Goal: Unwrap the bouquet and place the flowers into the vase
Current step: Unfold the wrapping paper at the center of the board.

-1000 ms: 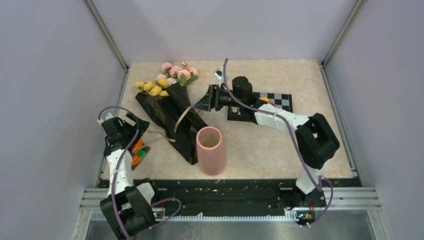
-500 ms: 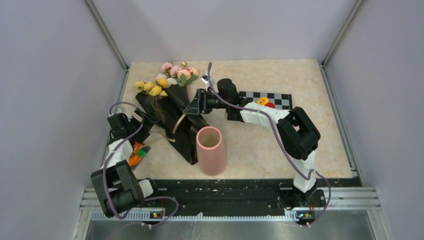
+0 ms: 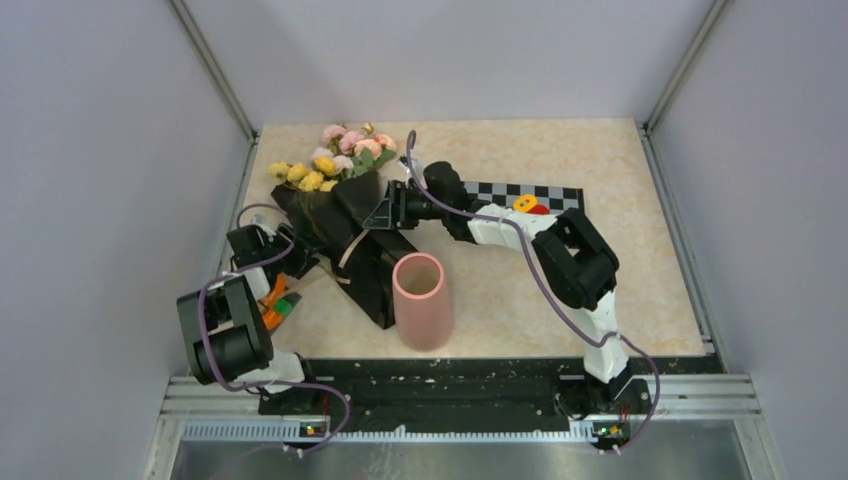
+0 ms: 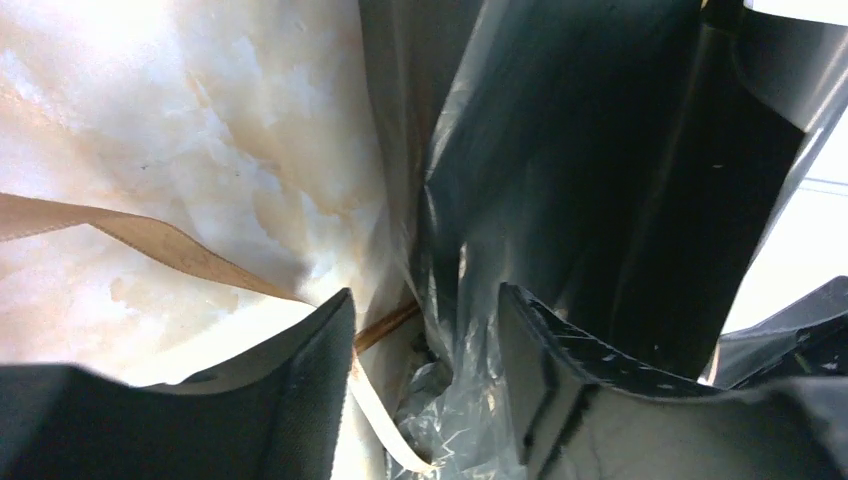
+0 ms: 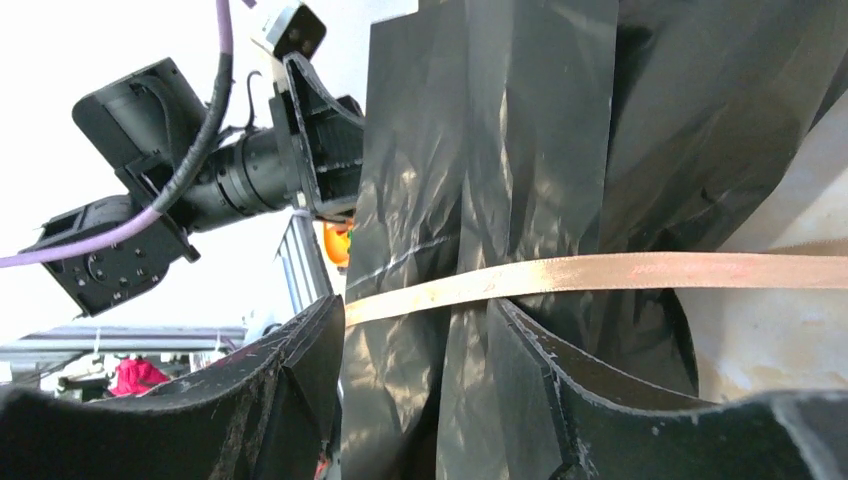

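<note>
Left gripper (image 3: 284, 240): left of frame, jaws apart astride a wrap fold, not pressing it.
Bouquet (image 3: 372, 272): lying centre-left, blooms toward upper left, wrapped, ribbon (image 5: 600, 270) lying loose.
Right gripper (image 3: 377, 210): centre, fingers closing on the wrap's fold.
Vase (image 3: 420, 298): upright, lower centre, just beside the wrap's tail.

- I can read no text, number or brand anywhere in my three feeds.
- The checkered strip (image 3: 560, 195) on the table (image 3: 620, 290) carries only black and white squares, no letters.
- The bouquet (image 3: 325, 215) has plain black wrapping, with no print on it.
</note>
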`<state>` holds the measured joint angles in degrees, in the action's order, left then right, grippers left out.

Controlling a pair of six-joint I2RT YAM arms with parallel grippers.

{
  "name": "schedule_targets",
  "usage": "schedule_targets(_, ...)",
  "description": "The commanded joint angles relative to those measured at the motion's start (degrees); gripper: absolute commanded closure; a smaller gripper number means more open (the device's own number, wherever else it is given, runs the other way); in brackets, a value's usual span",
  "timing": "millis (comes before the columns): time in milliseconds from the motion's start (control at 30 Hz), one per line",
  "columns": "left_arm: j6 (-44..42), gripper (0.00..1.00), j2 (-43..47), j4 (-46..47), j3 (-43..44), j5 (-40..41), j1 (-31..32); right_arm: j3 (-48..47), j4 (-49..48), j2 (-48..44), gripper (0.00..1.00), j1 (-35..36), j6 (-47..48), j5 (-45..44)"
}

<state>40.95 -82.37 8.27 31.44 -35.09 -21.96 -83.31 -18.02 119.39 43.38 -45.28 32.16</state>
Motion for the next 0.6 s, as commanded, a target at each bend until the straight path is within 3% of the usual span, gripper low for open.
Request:
schedule_targets(0,-0.07,0.47,-3.04,5.40,2.05,-2.07,0.23,-5.08,-2.21,2.94,0.44,1.01,-1.46,-1.43)
schedule_targets(300,0.74,0.73,-7.76,8.56,3.00,-2.97,0.25,-10.70,-3.05,9.07,0.50,1.01,-3.79,-3.76)
schedule_targets(567,0.78,0.93,-8.80,10.03,3.34,-3.06,0.27,-12.86,-3.18,11.37,0.73,1.02,-4.13,-9.36)
